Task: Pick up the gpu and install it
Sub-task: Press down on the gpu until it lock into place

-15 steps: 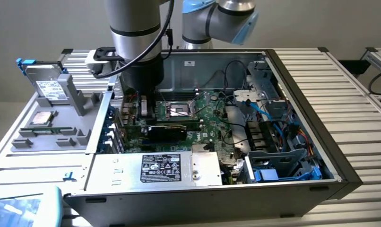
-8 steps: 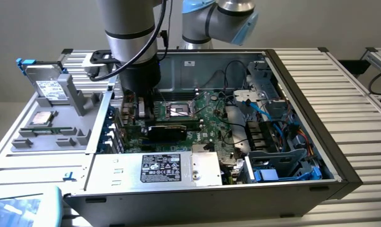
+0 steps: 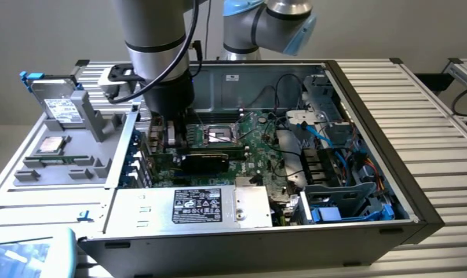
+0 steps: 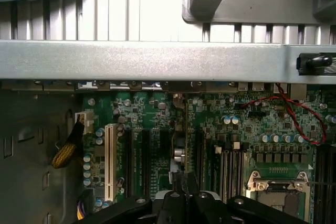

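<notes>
Exterior view: arm vertical, pincer (image 3: 169, 134) clamping gpu (image 3: 210, 158).

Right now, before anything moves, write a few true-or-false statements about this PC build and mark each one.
1. The computer case lies open, motherboard exposed. True.
2. A cooler covers the CPU socket. False: the CPU socket is bare.
3. The gripper is inside the case, over the expansion slots. True.
4. The gpu lies outside the case. False: the gpu stands edge-on in the shut gripper, inside the case.
</notes>
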You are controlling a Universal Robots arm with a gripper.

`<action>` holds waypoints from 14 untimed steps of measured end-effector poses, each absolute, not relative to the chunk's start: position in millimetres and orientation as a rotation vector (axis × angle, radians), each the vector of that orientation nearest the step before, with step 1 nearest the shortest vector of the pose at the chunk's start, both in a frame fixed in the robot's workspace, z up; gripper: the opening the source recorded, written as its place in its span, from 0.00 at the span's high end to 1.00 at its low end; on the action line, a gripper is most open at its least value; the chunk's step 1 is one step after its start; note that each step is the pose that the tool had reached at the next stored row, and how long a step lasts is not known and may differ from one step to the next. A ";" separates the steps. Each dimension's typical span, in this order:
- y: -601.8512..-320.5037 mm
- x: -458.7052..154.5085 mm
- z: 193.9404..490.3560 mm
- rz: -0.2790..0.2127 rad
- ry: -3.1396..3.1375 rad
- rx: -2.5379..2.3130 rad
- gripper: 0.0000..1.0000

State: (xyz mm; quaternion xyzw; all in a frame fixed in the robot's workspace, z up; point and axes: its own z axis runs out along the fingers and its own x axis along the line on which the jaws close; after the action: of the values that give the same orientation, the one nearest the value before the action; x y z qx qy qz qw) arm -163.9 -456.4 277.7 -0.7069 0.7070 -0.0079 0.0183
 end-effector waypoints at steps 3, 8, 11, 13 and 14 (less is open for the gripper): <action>-456.4 -164.5 275.2 -0.018 2.194 -2.190 0.88; -456.4 -165.5 273.2 -0.014 2.196 -2.185 0.88; -456.2 -165.9 271.7 -0.012 2.197 -2.182 0.88; -456.0 -166.0 270.8 -0.012 2.200 -2.180 0.88; -455.9 -166.1 270.5 -0.012 2.201 -2.178 0.88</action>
State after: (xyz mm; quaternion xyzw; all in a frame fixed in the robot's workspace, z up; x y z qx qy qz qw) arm -166.1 -455.9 270.5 -0.7032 0.7106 -0.0038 0.0223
